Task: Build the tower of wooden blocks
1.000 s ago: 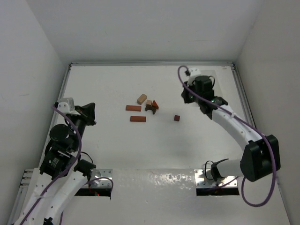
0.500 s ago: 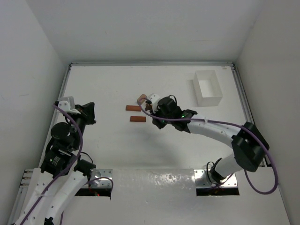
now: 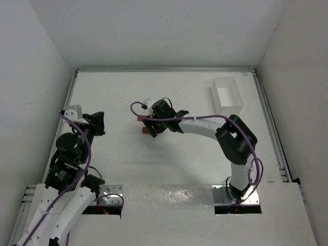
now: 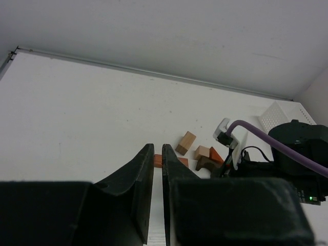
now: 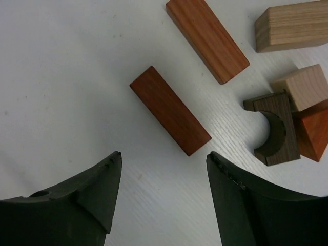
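At the far left, the left hand (image 3: 98, 124) hangs over bare tabletop (image 3: 118, 92), well apart from the blocks. Its wrist view shows the fingers (image 4: 143, 174) drawn together to a thin slit with nothing between them, so it is closed and empty.

Toward the middle, the right arm reaches across, and the right hand (image 5: 164, 156) is spread wide and empty just above the loose blocks. A reddish-brown bar (image 5: 170, 110) lies flat just ahead of its fingertips, slanted to the gap rather than square to it. A second reddish bar (image 5: 207, 40) lies beyond it, parallel and a little apart. To the right sit a pale tan block (image 5: 292, 25), a tan cube (image 5: 305, 87), a dark arch (image 5: 274, 128) and a red wedge (image 5: 312, 130), the last three touching in a cluster. Nothing is stacked yet, so the tower looks unstarted.

Taking the near bar seems the step in hand. Because the bar sits askew, closing fingers may catch opposite corners and spin it, or squeeze it out along the tabletop. A descent slightly too far forward would land a fingertip on the wood and shove it into the second bar. The right-hand finger (image 5: 246, 200) passes close to the arch and could knock that cluster apart.

At the far right stands a white box (image 3: 228, 95), well away.
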### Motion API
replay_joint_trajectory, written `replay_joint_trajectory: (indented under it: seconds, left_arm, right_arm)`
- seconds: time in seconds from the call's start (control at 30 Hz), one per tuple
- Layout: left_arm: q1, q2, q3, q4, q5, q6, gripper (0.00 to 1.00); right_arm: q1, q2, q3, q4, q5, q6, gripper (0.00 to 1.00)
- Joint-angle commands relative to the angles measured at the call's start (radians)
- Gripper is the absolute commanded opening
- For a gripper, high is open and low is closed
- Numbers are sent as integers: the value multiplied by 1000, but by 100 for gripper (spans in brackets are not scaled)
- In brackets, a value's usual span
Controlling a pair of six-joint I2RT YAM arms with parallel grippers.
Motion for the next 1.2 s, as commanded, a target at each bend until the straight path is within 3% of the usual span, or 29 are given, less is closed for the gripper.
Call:
replay_joint_trajectory:
  seconds: [0.0, 0.33, 0.53, 0.7, 0.87, 1.17]
  left_arm:
    - [16, 1, 3, 30, 19, 8, 10]
    - [19, 3, 1, 32, 29, 10, 11]
    - [22, 8, 1, 33, 32, 11, 11]
    - [28, 9, 1, 35, 41, 10, 11]
    - [30, 8, 1, 35, 45, 10, 11]
    - [33, 9, 1, 38, 58, 8, 11]
  right_arm:
    - [19, 42, 75, 49, 12, 49, 70]
    - [26, 256, 325, -35, 37, 52, 70]
    - [26, 313, 340, -7, 61, 75, 71]
    - [24, 353, 382, -22, 54, 85, 66]
    - [26, 311, 295, 7, 79, 101, 54]
    - [58, 145, 3, 125, 106, 145, 54]
